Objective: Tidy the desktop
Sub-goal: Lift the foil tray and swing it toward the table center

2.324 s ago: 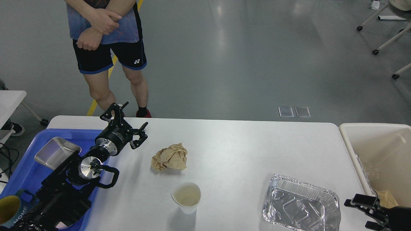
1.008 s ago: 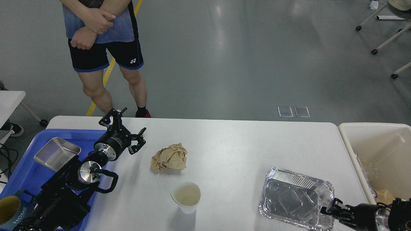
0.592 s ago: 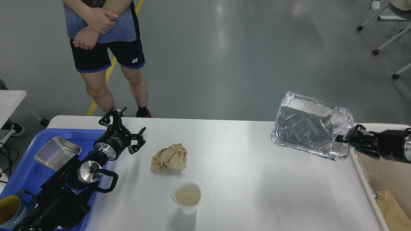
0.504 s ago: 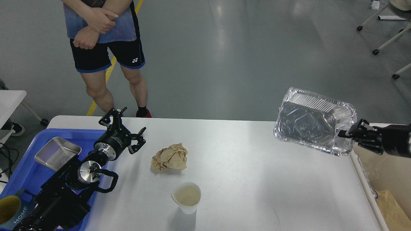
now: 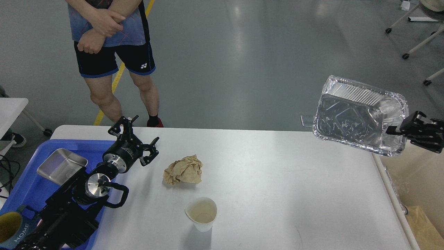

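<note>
The white desktop (image 5: pixel 263 173) holds a crumpled brown paper ball (image 5: pixel 184 170) and a white paper cup (image 5: pixel 202 213) near the front. My right gripper (image 5: pixel 393 130) is shut on the right rim of a foil tray (image 5: pixel 359 114), held tilted in the air above the desktop's right edge. My left gripper (image 5: pixel 137 135) is open and empty, above the desktop's left part, left of the paper ball.
A blue plastic tray (image 5: pixel 24 184) at the left holds a steel pan (image 5: pixel 60 166) and a mug (image 5: pixel 12 227). A cream bin (image 5: pixel 416 180) with brown paper inside stands at the right. A person (image 5: pixel 114 52) stands behind the table's far left.
My right gripper took hold of the foil tray, lifted it off the desktop and carried it up and to the right toward the bin. The left arm has barely moved.
</note>
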`<action>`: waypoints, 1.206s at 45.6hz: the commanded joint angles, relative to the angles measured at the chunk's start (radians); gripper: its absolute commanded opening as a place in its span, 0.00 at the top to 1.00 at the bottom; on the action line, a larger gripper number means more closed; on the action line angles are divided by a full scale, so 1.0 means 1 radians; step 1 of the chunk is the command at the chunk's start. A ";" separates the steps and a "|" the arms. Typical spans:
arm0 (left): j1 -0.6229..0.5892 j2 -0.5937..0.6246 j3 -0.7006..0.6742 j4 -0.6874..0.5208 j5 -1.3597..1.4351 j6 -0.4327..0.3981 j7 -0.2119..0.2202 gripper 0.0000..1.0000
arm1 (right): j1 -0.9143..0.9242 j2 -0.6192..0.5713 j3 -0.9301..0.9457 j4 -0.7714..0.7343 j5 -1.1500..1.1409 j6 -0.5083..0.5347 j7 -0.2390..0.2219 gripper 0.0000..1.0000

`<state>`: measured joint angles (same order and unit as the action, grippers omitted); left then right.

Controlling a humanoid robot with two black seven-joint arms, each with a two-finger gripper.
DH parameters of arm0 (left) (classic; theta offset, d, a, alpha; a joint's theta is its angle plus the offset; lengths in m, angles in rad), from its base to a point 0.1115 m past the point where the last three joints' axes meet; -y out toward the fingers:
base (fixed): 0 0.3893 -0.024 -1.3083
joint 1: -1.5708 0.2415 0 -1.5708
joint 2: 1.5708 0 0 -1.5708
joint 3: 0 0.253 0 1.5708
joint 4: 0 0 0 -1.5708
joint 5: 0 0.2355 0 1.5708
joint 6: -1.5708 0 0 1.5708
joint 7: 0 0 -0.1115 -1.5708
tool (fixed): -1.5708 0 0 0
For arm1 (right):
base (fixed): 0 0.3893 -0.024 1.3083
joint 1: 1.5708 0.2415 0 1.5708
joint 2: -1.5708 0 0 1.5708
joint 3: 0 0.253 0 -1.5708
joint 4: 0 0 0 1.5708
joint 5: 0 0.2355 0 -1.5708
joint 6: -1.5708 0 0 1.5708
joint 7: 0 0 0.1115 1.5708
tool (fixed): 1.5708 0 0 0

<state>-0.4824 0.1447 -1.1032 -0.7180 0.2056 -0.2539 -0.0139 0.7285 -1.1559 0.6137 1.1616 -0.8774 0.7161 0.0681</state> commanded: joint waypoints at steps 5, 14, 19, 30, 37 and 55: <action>0.001 -0.002 0.000 0.000 0.001 -0.001 0.000 0.02 | -0.001 0.125 -0.008 -0.007 -0.015 -0.006 -0.060 1.00; 0.002 0.004 0.000 0.000 0.001 -0.001 0.002 0.02 | 0.020 0.274 -0.009 -0.052 -0.068 -0.012 -0.116 1.00; 0.007 0.004 0.000 0.000 0.001 -0.001 0.002 0.02 | 0.042 0.366 -0.009 -0.132 -0.066 -0.012 -0.149 1.00; -0.010 0.009 0.074 0.000 0.005 -0.001 0.002 0.02 | 0.147 0.580 -0.097 -0.309 -0.057 -0.018 -0.191 1.00; -0.013 0.021 0.092 0.000 0.005 -0.001 0.003 0.02 | 0.195 0.627 -0.124 -0.316 -0.051 -0.020 -0.244 1.00; -0.001 0.023 0.092 0.000 0.011 0.002 0.003 0.02 | 0.324 0.680 -0.276 -0.312 0.161 -0.015 -0.442 1.00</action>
<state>-0.4849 0.1688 -1.0109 -0.7179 0.2113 -0.2535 -0.0111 1.0245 -0.5102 0.3504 0.8510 -0.7502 0.7025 -0.3437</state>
